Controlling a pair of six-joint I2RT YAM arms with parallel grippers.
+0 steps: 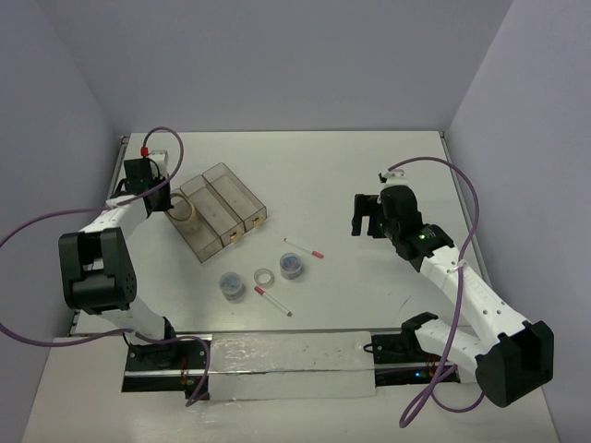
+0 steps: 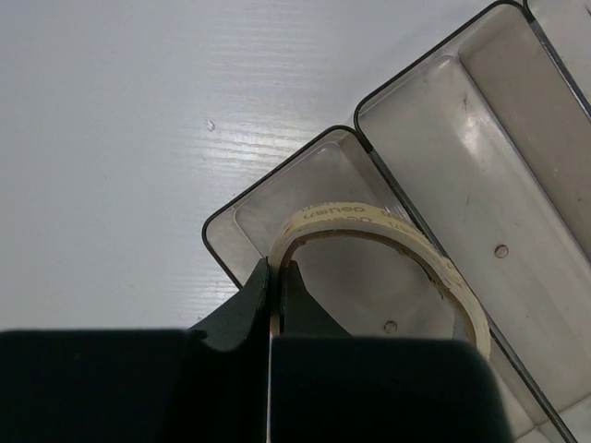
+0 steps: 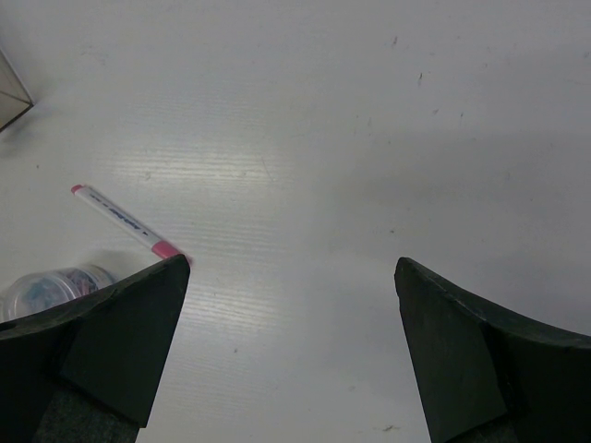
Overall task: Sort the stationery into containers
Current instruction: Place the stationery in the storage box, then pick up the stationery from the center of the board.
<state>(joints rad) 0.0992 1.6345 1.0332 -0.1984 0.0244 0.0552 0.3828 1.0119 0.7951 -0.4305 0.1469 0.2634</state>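
Observation:
The containers (image 1: 238,194) are three clear brownish bins joined side by side, left of centre. My left gripper (image 1: 175,207) is shut on the wall of a tan tape ring (image 2: 388,235), held over the far end of the leftmost bin (image 2: 259,217). On the table lie a whitish tape ring (image 1: 265,276), two clear tubs (image 1: 292,266) (image 1: 232,284) and two red-capped white pens (image 1: 304,247) (image 1: 272,301). My right gripper (image 1: 367,217) hangs open over bare table (image 3: 291,263), right of one pen (image 3: 120,220) and a tub (image 3: 51,286).
Purple cables loop from both arms, one arching over the left wrist (image 1: 166,134). Walls close the table at the back and on both sides. A shiny strip (image 1: 286,355) lies between the arm bases at the near edge.

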